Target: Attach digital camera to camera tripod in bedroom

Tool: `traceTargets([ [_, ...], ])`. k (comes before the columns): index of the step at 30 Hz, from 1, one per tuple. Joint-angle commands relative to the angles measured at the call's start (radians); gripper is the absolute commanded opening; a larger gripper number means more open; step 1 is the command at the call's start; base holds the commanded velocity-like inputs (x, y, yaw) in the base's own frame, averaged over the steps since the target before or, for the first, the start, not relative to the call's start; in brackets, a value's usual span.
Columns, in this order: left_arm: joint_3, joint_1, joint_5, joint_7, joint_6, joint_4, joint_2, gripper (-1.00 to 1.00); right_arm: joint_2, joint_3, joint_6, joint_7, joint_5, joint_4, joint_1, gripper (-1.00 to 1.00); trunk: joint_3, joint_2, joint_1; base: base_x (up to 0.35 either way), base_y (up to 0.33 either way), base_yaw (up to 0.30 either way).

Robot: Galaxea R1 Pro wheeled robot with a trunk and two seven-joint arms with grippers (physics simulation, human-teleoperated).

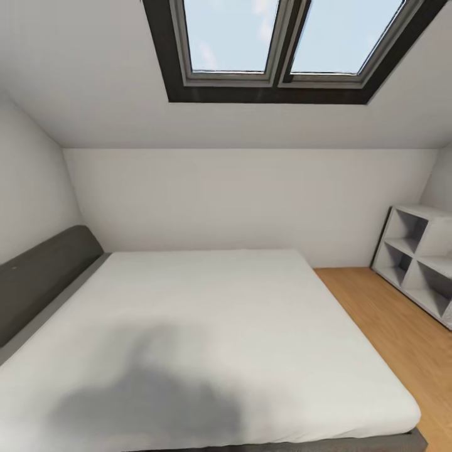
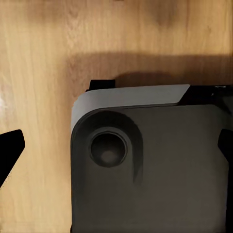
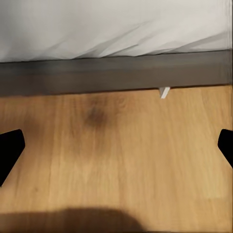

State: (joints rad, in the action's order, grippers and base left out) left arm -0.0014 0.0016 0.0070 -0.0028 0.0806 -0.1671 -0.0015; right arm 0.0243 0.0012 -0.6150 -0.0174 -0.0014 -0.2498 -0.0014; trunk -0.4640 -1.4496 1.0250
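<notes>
A wide white bed with a grey headboard at the frame's left fills the lower half of the head view, under a dark-framed double skylight at the top. White cube shelving stands at the right on the wood floor. This is the bedroom. Both wrist views look down on floorboards: the left gripper and right gripper are spread wide, holding nothing.
</notes>
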Motion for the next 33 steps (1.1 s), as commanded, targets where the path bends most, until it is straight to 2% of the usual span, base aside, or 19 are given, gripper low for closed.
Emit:
traceTargets([
  [1, 0.0, 0.0, 0.001, 0.0, 0.002, 0.0, 0.0, 1.0, 0.0, 0.0, -0.002, -0.002, 0.0, 0.0, 0.0, 1.0, 0.0, 0.0, 0.0, 0.0, 0.0, -0.262],
  [17, 0.0, 0.0, 0.002, 0.0, 0.002, 0.001, -0.001, 1.0, 0.0, -0.001, -0.002, -0.002, 0.0, 0.0, 0.0, 1.0, 0.004, 0.0, 0.0, -0.004, -0.003, -0.27],
  [33, -0.001, 0.0, 0.001, 0.0, 0.002, 0.001, -0.002, 1.0, 0.0, -0.001, -0.002, -0.001, 0.0, 0.0, 0.0, 1.0, 0.004, 0.0, 0.0, -0.13, -0.105, -0.28],
])
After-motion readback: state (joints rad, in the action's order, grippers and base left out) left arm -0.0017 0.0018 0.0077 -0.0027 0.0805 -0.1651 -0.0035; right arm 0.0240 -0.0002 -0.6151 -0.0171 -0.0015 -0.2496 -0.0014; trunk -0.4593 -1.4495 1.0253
